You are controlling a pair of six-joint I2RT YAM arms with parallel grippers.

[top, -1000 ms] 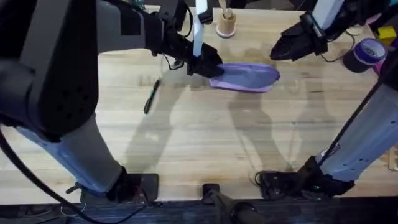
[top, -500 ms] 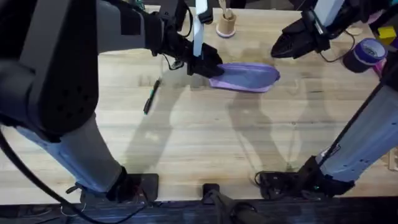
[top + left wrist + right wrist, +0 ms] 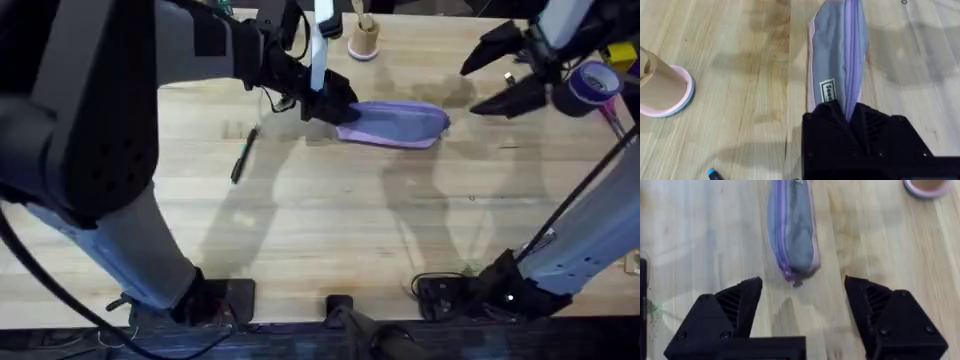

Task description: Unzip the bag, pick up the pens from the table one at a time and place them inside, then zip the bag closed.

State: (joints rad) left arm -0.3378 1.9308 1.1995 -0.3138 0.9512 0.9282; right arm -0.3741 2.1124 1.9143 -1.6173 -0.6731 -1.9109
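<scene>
Overhead looks down across the table (image 3: 330,220); both wrist cameras face the bag (image 3: 837,55) closely.

Pouch (image 3: 392,123) showing lavender-purple with grey panel; table (image 3: 330,220) showing pale wood grain; pen (image 3: 243,155) showing dark.

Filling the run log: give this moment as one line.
left gripper: shut on bag end | right gripper: open, off bag | pen: on table
</scene>
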